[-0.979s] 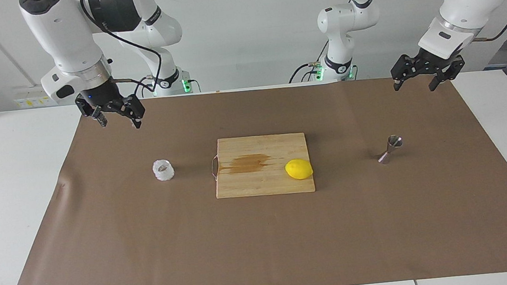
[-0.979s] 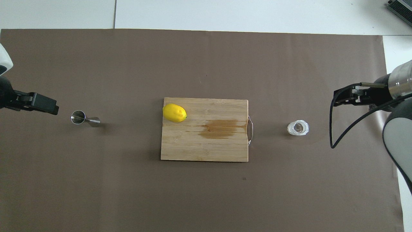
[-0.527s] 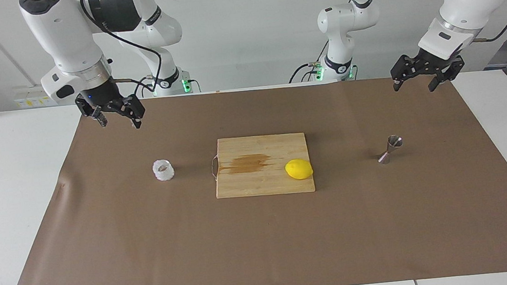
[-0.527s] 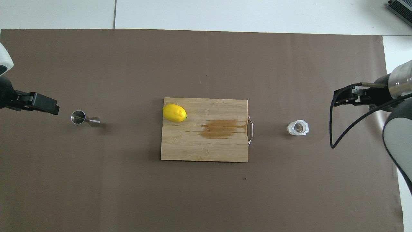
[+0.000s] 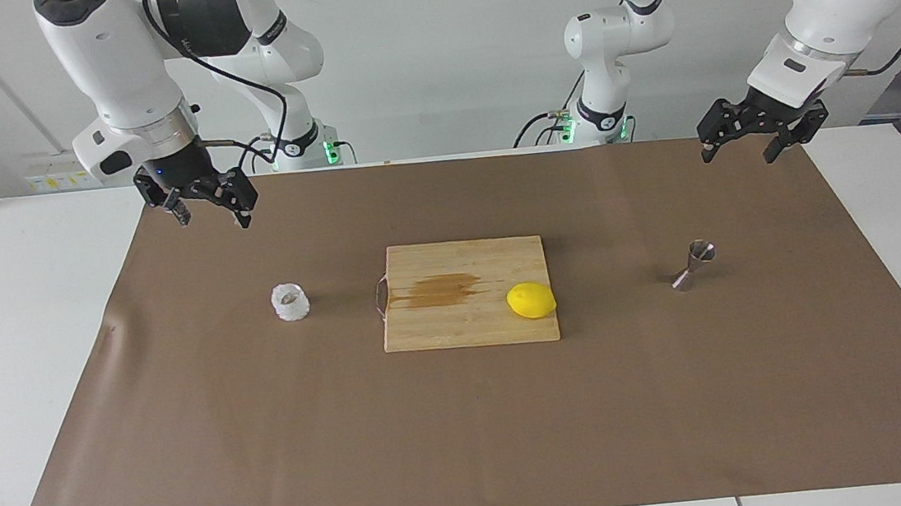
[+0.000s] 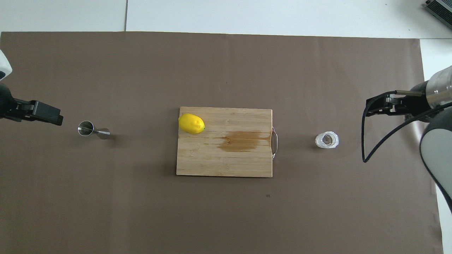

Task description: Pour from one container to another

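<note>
The small white crinkly cup (image 5: 290, 301) (image 6: 327, 140) stands upright on the brown paper toward the right arm's end of the table. The steel hourglass jigger (image 5: 693, 265) (image 6: 92, 130) stands upright toward the left arm's end. My right gripper (image 5: 213, 215) (image 6: 369, 109) hangs open and empty in the air over the paper, beside the cup and apart from it. My left gripper (image 5: 738, 153) (image 6: 58, 119) hangs open and empty, high over the paper toward the left arm's end, clear of the jigger.
A wooden cutting board (image 5: 470, 325) (image 6: 197, 162) with a metal handle and a brown wet stain lies mid-table. A yellow lemon (image 5: 531, 300) (image 6: 191, 124) rests on it toward the jigger's side. Brown paper (image 5: 468, 433) covers the white table.
The left gripper has drifted slightly toward its own end of the table. The right arm, cup and jigger have not moved.
</note>
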Robot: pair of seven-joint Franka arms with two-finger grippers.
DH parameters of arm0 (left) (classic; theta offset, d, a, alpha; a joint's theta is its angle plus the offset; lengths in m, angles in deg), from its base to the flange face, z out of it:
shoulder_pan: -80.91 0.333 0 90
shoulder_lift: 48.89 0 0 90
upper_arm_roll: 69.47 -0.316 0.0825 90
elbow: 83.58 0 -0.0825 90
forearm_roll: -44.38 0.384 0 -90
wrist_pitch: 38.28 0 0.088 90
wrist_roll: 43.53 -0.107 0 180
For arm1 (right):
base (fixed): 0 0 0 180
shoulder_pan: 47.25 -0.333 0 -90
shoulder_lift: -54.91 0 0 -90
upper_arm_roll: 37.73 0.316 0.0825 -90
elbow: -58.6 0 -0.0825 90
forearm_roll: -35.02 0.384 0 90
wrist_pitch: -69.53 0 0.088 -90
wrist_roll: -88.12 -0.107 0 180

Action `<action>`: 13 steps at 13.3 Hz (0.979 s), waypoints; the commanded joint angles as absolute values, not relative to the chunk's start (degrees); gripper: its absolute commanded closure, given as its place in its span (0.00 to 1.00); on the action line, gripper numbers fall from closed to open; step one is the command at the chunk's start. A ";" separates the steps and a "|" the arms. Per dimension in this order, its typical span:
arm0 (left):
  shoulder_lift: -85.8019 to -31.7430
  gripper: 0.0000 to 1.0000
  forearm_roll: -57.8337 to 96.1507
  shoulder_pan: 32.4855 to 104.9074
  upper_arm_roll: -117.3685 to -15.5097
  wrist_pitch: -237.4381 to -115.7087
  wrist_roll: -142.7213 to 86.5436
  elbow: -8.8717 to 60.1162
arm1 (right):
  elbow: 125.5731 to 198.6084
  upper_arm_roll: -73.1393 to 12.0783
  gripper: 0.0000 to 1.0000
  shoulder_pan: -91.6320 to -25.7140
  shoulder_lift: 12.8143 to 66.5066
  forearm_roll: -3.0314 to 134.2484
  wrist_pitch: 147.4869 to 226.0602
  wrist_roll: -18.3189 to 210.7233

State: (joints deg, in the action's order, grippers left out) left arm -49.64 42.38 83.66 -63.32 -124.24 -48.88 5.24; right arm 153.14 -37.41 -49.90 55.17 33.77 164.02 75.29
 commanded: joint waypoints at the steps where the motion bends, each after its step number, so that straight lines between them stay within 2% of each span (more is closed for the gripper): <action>1: -50.21 0.00 40.70 86.44 -63.31 -123.36 -49.07 5.02 | 154.32 -36.76 0.00 -48.83 56.41 35.46 163.75 76.34; 7: -56.96 0.00 39.99 93.29 -63.49 -123.71 -43.18 4.67 | 154.40 -36.85 0.00 -48.83 56.41 35.46 163.75 76.34; 13: -63.55 0.00 31.22 103.05 -63.49 -123.80 -35.46 5.02 | 154.32 -36.85 0.00 -48.83 56.41 35.46 163.75 76.34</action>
State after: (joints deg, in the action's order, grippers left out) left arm -61.58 34.00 100.68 -64.11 -123.96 -39.13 5.51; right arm 153.14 -37.41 -49.90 55.17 33.77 164.02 75.29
